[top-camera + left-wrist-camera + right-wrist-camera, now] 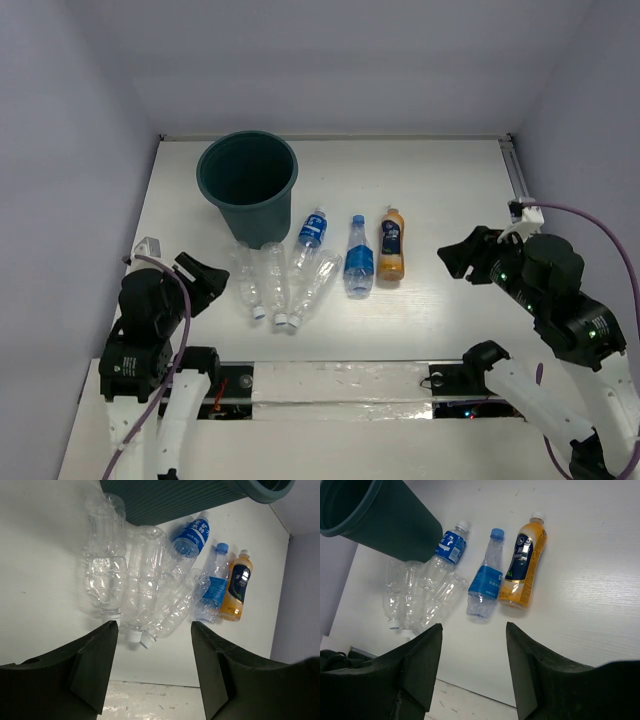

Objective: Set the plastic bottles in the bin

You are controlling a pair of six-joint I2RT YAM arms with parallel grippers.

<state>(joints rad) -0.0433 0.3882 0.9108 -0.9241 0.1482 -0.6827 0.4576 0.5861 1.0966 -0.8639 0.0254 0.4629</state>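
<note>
lying flat, six bottles (318, 276) beside teal bin (250, 214)

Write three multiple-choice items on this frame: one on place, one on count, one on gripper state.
1. The orange bottle is: A at the left end of the row; B at the right end of the row; C standing upright.
2. Plastic bottles on the table: A four; B five; C six.
3. The left gripper and right gripper are: A both open, empty; B both shut; C holding bottles.
Answers: B, the top view shows it rightmost; C, six lie flat; A, the wrist views show spread fingers gripping nothing.
</note>
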